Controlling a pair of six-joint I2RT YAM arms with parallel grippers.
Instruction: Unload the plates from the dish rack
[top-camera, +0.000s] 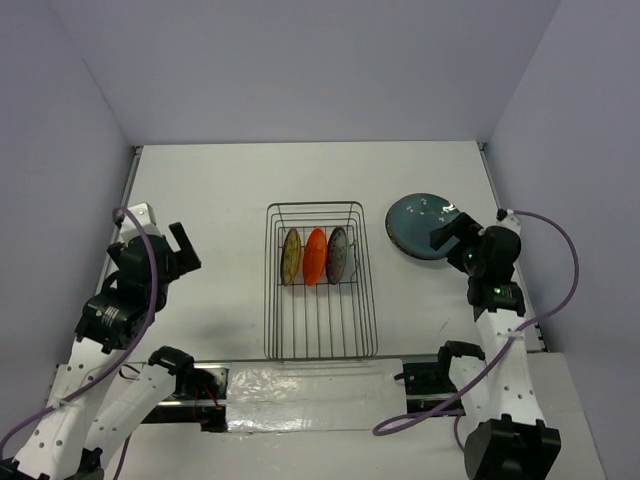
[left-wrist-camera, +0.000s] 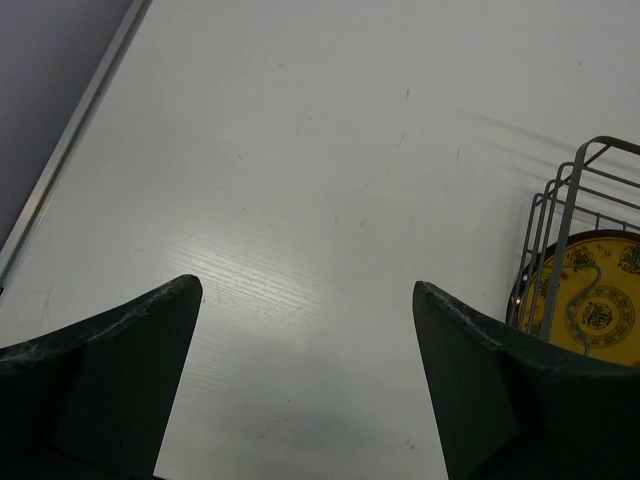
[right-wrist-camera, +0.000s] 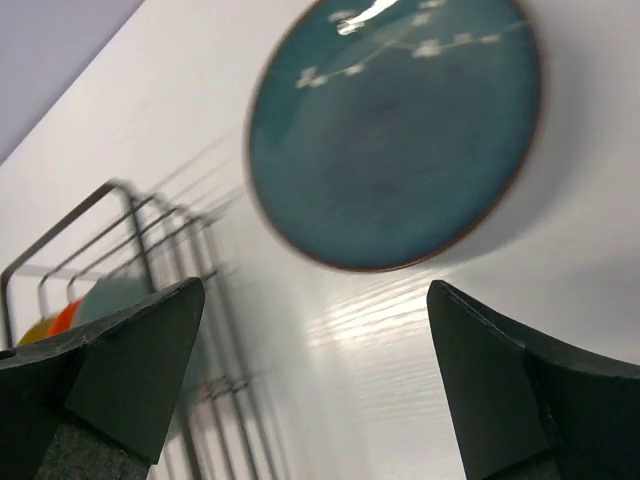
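Note:
The wire dish rack (top-camera: 320, 345) stands mid-table. In it stand a yellow-amber plate (top-camera: 291, 256), an orange-red plate (top-camera: 315, 256) and a grey speckled plate (top-camera: 339, 255), all on edge. The larger dark teal plate (top-camera: 415, 224) lies flat on the table right of the rack; it also shows in the right wrist view (right-wrist-camera: 395, 130). My right gripper (top-camera: 443, 232) is open and empty over that plate's near right edge. My left gripper (top-camera: 184, 246) is open and empty, left of the rack. The left wrist view shows the yellow plate (left-wrist-camera: 590, 310) and a rack corner (left-wrist-camera: 565, 215).
White table (top-camera: 220, 200) enclosed by pale walls at the back and both sides. A metal rail with clear plastic sheeting (top-camera: 310, 385) runs along the near edge between the arm bases. Purple cables (top-camera: 560, 300) loop from both arms.

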